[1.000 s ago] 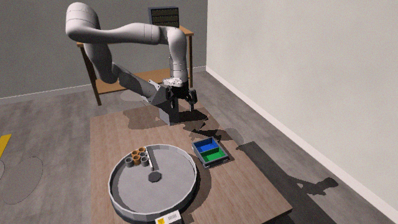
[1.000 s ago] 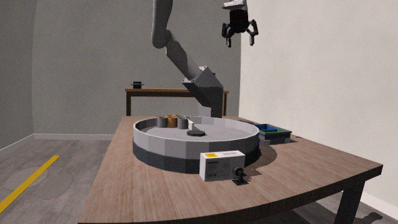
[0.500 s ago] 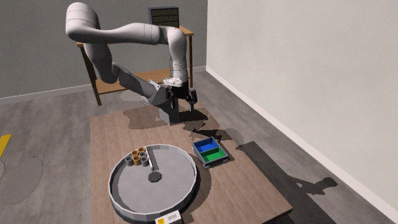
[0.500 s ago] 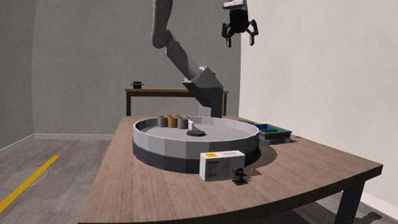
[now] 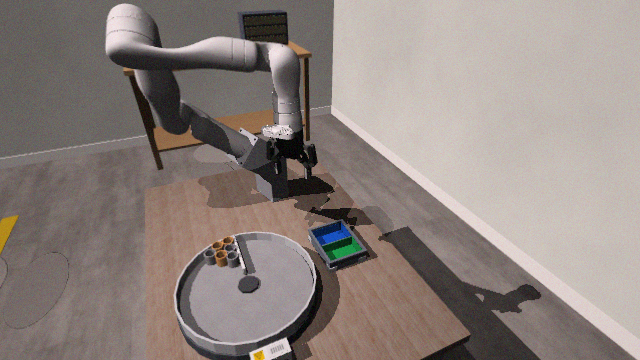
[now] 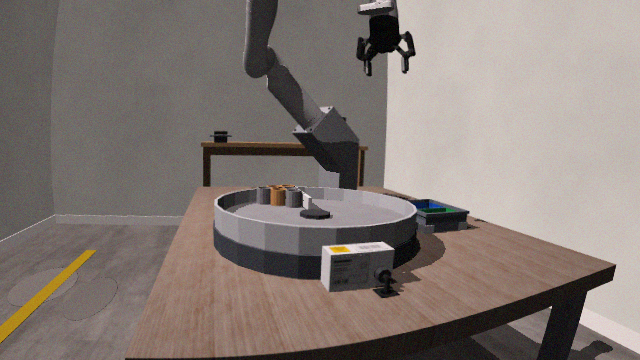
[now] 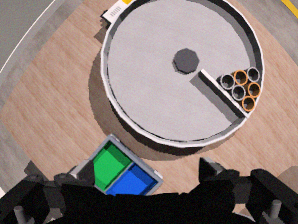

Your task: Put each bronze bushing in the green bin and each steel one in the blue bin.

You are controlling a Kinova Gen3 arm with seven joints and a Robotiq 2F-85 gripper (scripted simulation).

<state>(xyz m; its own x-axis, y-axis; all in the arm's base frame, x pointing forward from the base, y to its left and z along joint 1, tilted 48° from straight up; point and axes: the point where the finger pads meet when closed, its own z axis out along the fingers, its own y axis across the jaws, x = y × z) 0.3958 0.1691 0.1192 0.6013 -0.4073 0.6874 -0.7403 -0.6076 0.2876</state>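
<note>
End effector (image 6: 385, 59) high over the bench's (image 6: 240, 305) far side, fingers apart, empty. No sorting done: bushings (image 5: 221, 251) sit clustered against the turntable's (image 5: 295, 250) divider at far left, bronze and steel mixed. Green bin (image 5: 344, 248) and blue bin (image 5: 331, 235) to the right look empty. Next: descend over one bushing, track rotation, grasp.

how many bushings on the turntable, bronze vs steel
bronze bushings: 3
steel bushings: 3
total: 6
</note>
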